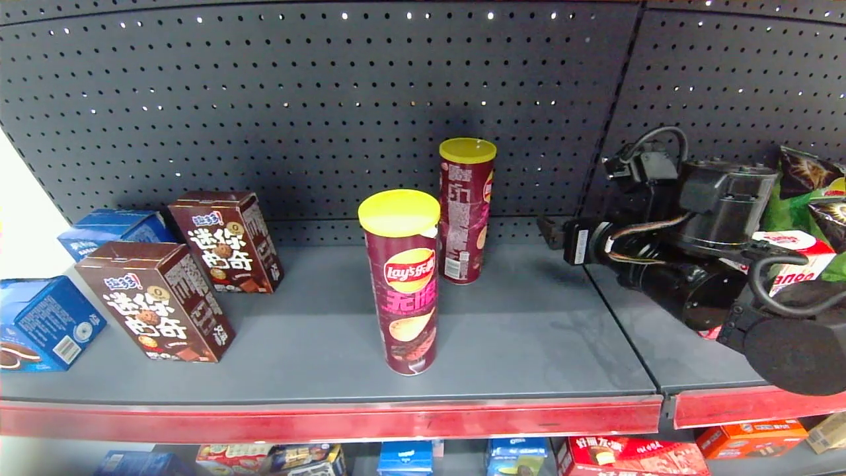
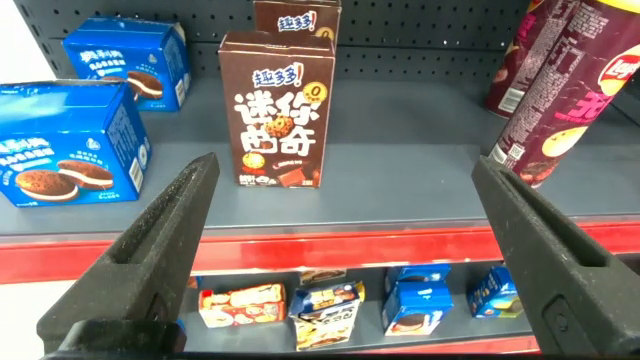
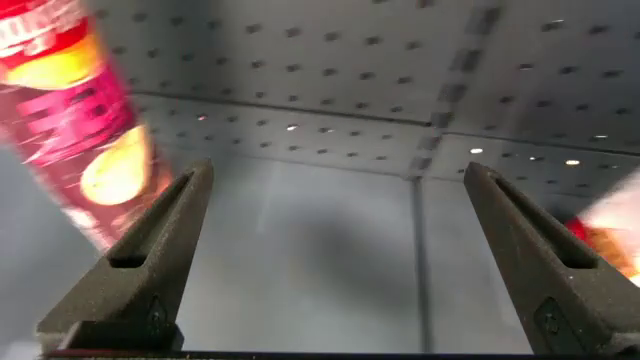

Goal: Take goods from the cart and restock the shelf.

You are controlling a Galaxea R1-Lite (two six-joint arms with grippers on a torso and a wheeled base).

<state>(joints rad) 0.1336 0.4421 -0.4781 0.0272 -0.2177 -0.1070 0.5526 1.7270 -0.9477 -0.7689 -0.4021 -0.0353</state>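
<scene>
Two maroon chip cans with yellow lids stand upright on the grey shelf (image 1: 529, 330): the front can (image 1: 404, 281) mid-shelf, the back can (image 1: 465, 210) near the pegboard. My right gripper (image 1: 550, 233) hovers over the shelf to the right of the back can, apart from it, open and holding nothing. In the right wrist view the right gripper (image 3: 338, 172) faces the pegboard with a can (image 3: 75, 110) off to one side. My left gripper (image 2: 345, 170) is open and empty in front of the shelf's red edge, with the front can (image 2: 555, 100) beyond one finger.
Two brown cookie boxes (image 1: 158, 301) (image 1: 228, 241) and blue boxes (image 1: 43, 324) (image 1: 112, 231) fill the shelf's left part. Snack bags (image 1: 803, 192) sit behind my right arm. Bare shelf lies right of the cans. More goods (image 1: 628, 456) line the lower shelf.
</scene>
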